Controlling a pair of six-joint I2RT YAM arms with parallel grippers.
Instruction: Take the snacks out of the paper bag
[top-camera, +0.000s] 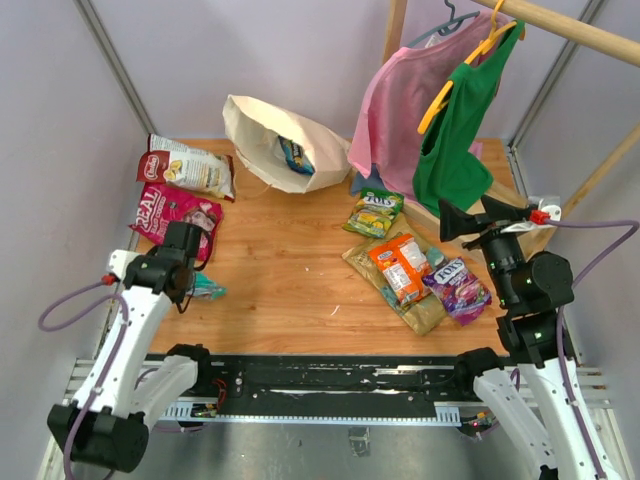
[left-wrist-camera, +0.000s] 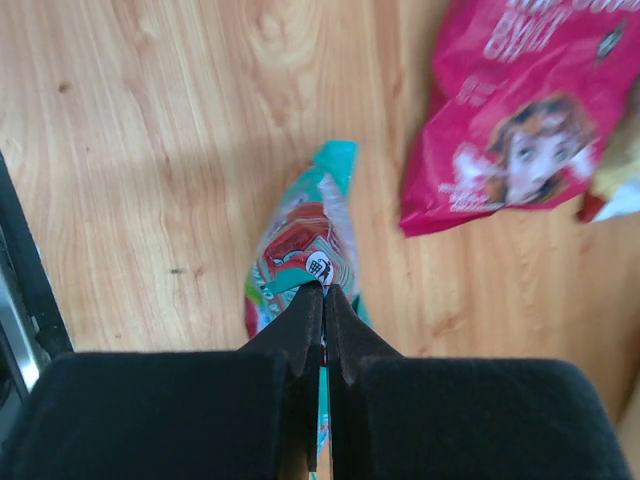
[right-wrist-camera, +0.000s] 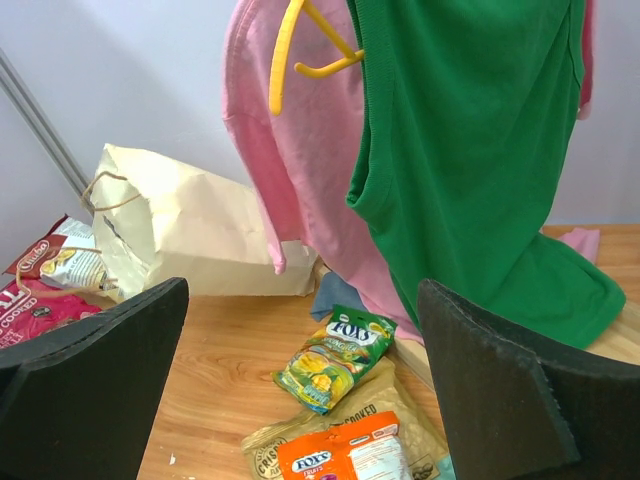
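Left gripper (left-wrist-camera: 322, 300) pinches the teal packet (left-wrist-camera: 305, 235) by its edge, lower centre; right gripper (right-wrist-camera: 302, 295) gapes empty. Likely light, crinkly, slippery: hold the sealed seam.

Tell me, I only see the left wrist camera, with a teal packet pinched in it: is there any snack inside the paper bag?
Observer: Yes. The paper bag lies on its side at the far end of the table, and a blue packet shows in its mouth.
Operator: What is the other arm doing?
Observer: The right end effector is open and holds nothing, raised near the green shirt.
Operator: How many snacks are on that side?
Observer: Four: a green packet, a purple packet, and an orange packet lying on a tan packet.
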